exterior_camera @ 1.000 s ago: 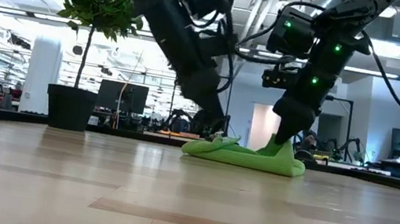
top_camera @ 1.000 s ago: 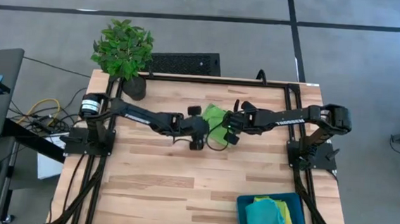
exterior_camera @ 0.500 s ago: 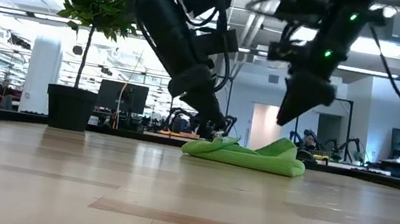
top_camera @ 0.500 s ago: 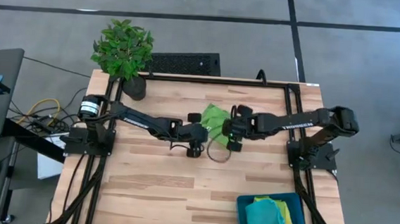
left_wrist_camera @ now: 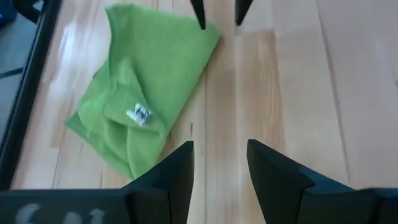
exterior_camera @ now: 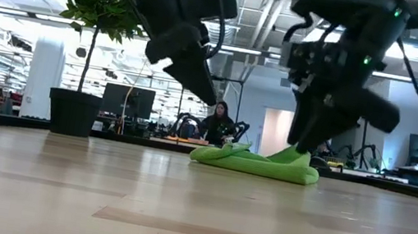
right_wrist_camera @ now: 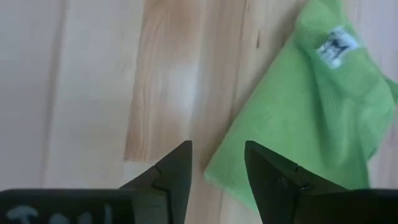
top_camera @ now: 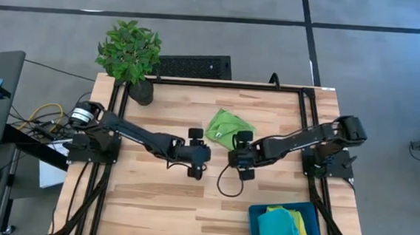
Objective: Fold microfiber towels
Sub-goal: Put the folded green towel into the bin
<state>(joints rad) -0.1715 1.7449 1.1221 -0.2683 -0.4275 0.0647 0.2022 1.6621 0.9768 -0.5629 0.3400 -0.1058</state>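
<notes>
One lime green towel (top_camera: 228,125) lies folded on the counter (top_camera: 153,195), released by both hands.
Both hands are seen spread and empty, pulled to 6 o'clock of the towel: left hand (top_camera: 198,154) at 7, right hand (top_camera: 239,158) at 5. The fold is best left undisturbed; arms are extended low toward mid-counter. More towels (top_camera: 282,228) sit in the blue bin (top_camera: 253,217).
</notes>
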